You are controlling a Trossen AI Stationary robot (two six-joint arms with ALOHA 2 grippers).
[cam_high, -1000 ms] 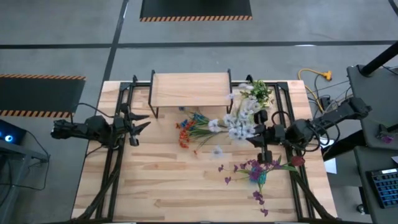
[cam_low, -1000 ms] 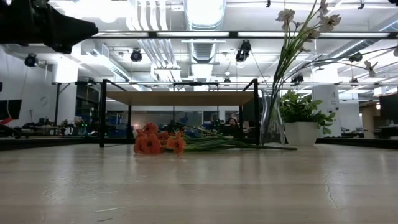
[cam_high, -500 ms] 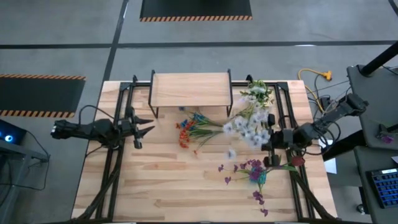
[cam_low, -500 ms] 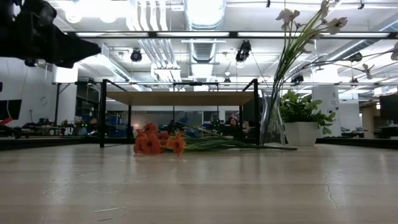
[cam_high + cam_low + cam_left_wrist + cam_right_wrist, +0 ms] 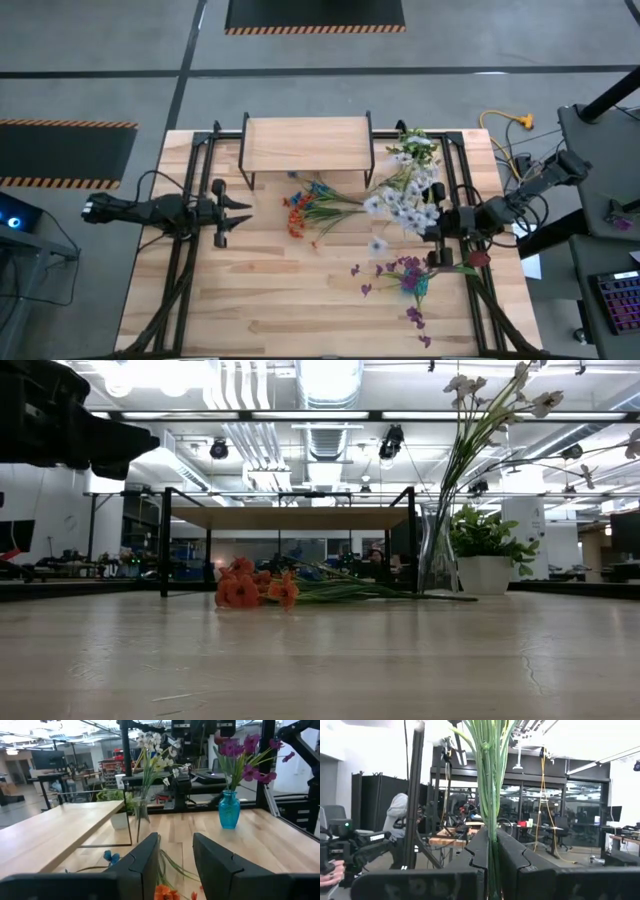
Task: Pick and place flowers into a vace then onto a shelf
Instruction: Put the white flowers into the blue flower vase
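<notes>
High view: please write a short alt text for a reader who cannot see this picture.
The right gripper holds a bunch of white flowers above a wooden table. The left gripper is open near orange and blue flowers lying before a small shelf.

right gripper (image 5: 432, 222) clamped (left gripper (image 5: 240, 206) parted)

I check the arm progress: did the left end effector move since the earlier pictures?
Yes. In the high view the left end effector has shifted toward the table's middle and the near edge, farther from the shelf.
</notes>
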